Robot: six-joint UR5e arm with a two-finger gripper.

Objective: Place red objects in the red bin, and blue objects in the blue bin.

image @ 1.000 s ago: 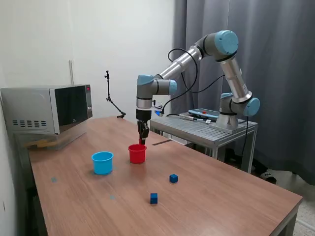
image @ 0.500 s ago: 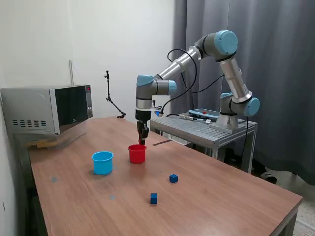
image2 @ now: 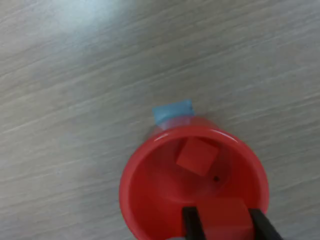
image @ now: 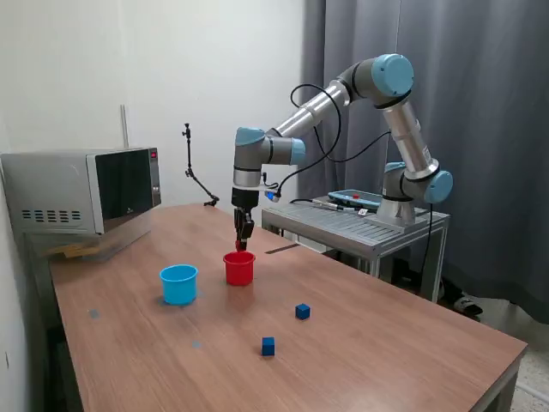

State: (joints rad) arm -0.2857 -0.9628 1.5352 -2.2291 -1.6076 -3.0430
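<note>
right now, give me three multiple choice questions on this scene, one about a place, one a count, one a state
1. Where is the hand?
A. above the red cup
B. above the light-blue cup
C. beside the microwave

2. How many dark blue cubes lie on the table?
A. one
B. two
C. four

3. What state is the hand in?
A. open and empty
B. shut on a red cube
C. shut on a blue cube

Answers:
1 A: the exterior view shows it right over the red cup.
2 B: one and another sit on the bare wood.
3 B: the wrist view shows the red cube between the fingers, above a second red cube inside the cup.
</note>
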